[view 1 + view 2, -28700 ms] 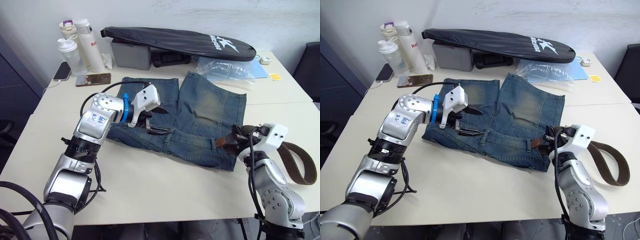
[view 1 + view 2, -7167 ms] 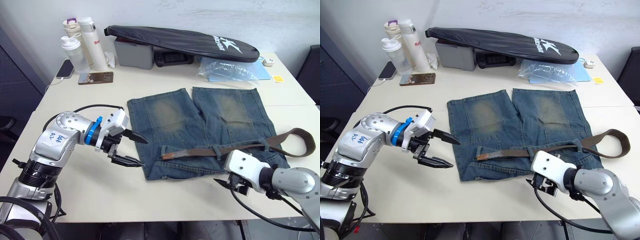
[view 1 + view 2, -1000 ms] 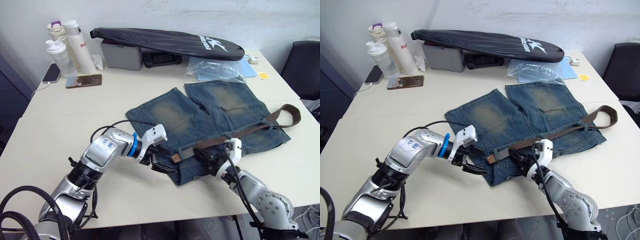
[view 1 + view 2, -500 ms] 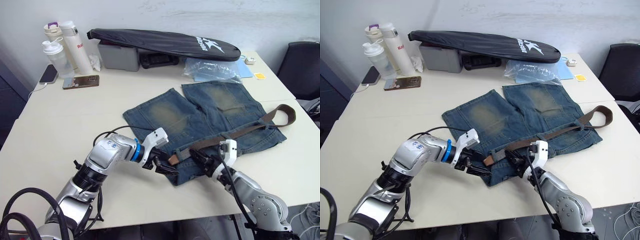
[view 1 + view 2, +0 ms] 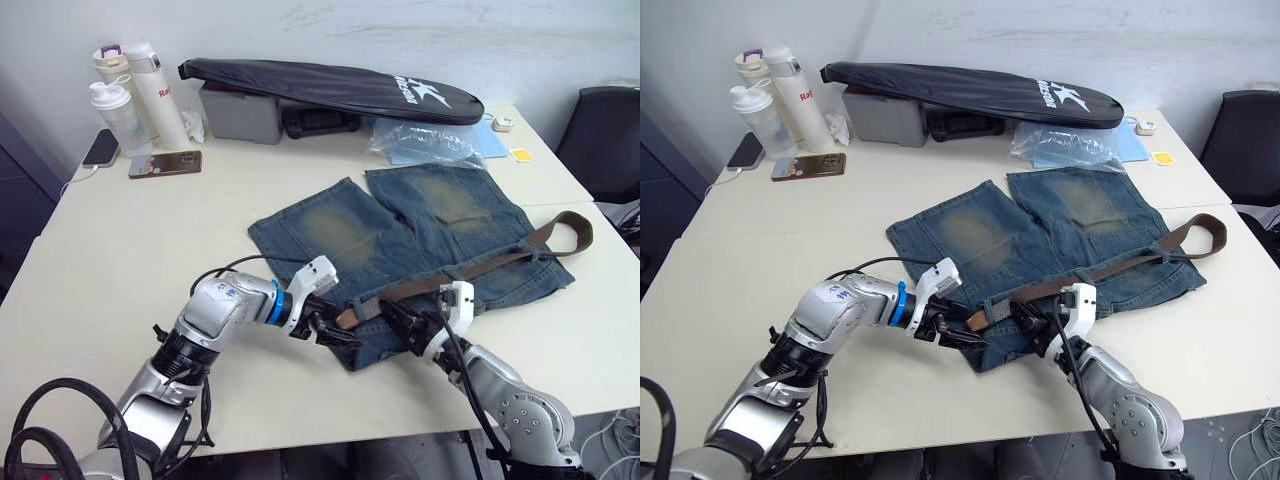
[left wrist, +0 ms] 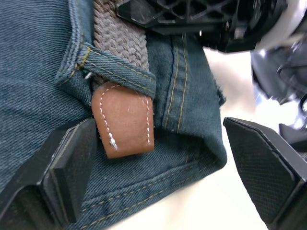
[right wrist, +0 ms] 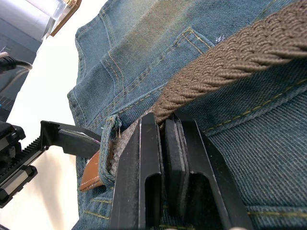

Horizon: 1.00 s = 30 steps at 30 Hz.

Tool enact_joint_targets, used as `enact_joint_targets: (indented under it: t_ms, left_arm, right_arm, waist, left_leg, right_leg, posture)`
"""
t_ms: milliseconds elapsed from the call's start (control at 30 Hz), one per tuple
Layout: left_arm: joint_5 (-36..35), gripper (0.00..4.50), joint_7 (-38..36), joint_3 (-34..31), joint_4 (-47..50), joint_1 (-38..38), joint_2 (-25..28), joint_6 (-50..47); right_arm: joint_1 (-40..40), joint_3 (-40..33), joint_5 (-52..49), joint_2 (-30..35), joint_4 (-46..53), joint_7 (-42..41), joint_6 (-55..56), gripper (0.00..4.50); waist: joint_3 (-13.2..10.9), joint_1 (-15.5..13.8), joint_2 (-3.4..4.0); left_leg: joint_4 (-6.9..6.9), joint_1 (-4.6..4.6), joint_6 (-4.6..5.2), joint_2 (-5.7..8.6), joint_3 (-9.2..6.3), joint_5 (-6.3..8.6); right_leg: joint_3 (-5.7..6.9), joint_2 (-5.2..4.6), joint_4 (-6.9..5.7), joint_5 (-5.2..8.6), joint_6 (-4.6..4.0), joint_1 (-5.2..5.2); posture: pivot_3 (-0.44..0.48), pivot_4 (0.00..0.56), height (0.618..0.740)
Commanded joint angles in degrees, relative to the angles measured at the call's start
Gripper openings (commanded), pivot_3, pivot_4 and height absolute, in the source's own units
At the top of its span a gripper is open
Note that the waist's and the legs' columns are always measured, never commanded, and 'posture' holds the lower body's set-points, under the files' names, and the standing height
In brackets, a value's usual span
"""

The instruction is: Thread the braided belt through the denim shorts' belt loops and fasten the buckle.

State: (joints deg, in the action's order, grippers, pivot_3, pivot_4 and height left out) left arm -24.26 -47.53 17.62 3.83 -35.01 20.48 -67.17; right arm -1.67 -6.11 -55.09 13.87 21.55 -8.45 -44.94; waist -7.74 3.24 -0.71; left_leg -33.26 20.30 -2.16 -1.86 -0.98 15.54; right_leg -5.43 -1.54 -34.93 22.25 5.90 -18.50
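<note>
Denim shorts [image 5: 420, 235] lie flat on pale worktop [image 5: 120, 260], right of centre, waistband toward near edge, legs pointing far. Near corner of waistband sits close to near worktop edge; bare worktop to the left and a strip on the right. Far side crowded: black zipped bag [image 5: 330, 85], grey box [image 5: 240, 110], plastic bag [image 5: 425, 140], bottles [image 5: 135, 85], phone [image 5: 165, 163] at far left.

Braided belt [image 5: 470, 265] runs along waistband from near-left to far-right; its right end curls in a loop [image 5: 565, 228] past the shorts' right edge, near worktop's right edge. Buckle not discernible.

Head views: both arms meet at near-left waistband corner, pincers just beside each other.

L wrist view adds: tan leather belt tip [image 6: 124, 120] pokes out from under a belt loop [image 6: 117, 69], woven strap entering the loop's other side. L pincer [image 6: 158, 163] fingers wide apart, one each side of the tip, not touching it; one finger [image 6: 67, 163] rests over denim, other over bare worktop past the hem.

R wrist view adds: R pincer [image 7: 165, 143] fingers close together, clamped on the braided strap just behind the same loop; L pincer's finger [image 7: 72, 139] visible beyond.
</note>
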Motion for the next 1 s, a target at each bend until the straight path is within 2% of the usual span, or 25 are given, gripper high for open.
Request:
enact_joint_targets:
  t_ms: [33,133,267,500,600,833,1000]
  left_arm:
    - [-2.8,3.21,2.3,-3.8,-0.7,0.2,-3.2,-2.6]
    - [-3.7,1.71,3.2,-6.0,-1.7,0.0,-4.4,-4.1]
    - [-3.8,0.15,3.5,-6.1,-1.6,0.3,-4.4,-4.4]
    - [-4.3,0.04,4.5,-7.5,-2.3,-0.4,-5.2,-4.3]
    - [-4.1,0.0,4.5,-7.6,-3.0,-0.9,-4.9,-3.6]
    - [-4.4,0.0,3.3,-7.5,-4.1,-1.3,-4.3,-1.9]
    - [-4.7,0.0,3.1,-7.1,-3.9,-1.4,-3.8,-1.6]
  right_arm:
    - [-1.0,2.8,-0.8,-1.6,-0.2,-1.1,-2.5,0.0]
    - [-1.2,3.0,-0.5,-1.7,-0.3,-0.8,-2.7,0.0]
    - [-1.2,3.0,-0.1,-1.8,-0.4,-0.8,-2.9,0.0]
    - [-1.4,2.3,0.4,-0.2,1.0,0.4,-4.6,0.0]
    - [-2.7,1.9,0.3,3.3,5.4,0.0,-6.2,1.06]
    - [-6.4,-5.0,-5.3,11.9,18.6,2.6,-10.1,4.48]
    - [-7.3,-8.9,-4.6,20.3,22.6,1.9,-11.0,4.48]
  waist:
    - [0.0,0.0,-0.01]
    - [0.0,0.0,-0.02]
    - [0.0,0.0,-0.02]
    - [0.0,-0.1,-0.02]
    - [-0.1,-0.3,0.09]
    - [-0.1,-1.5,0.17]
    - [-0.4,-1.6,0.05]
  left_leg:
    - [0.0,0.01,0.0,0.0,0.0,0.0]
    - [0.02,0.02,-0.01,0.01,0.01,0.0]
    - [0.04,0.01,-0.17,0.01,0.01,0.0]
    - [0.02,0.01,-0.28,0.03,0.02,0.02]
    - [0.02,0.03,-0.3,0.06,0.01,0.03]
    - [0.0,0.19,-0.35,0.12,0.01,0.08]
    - [-0.12,0.29,-0.31,0.19,0.03,0.09]
  right_leg:
    - [0.0,0.0,0.01,0.0,0.0,-0.01]
    - [0.0,0.02,0.01,0.0,0.0,-0.04]
    - [0.0,0.02,0.02,0.0,0.0,-0.04]
    - [-0.01,0.0,0.06,0.0,0.0,-0.03]
    - [0.0,-0.03,0.07,0.0,0.0,-0.05]
    - [-0.01,-0.04,0.31,0.0,0.01,-0.07]
    - [-0.06,-0.1,0.45,-0.05,0.11,-0.06]
  posture:
    - [0.0,0.15,0.74]
    - [0.0,0.15,0.74]
    - [0.0,0.15,0.74]
    - [0.0,0.15,0.74]
    - [0.0,0.15,0.74]
    - [0.0,0.15,0.74]
    - [0.0,0.15,0.74]
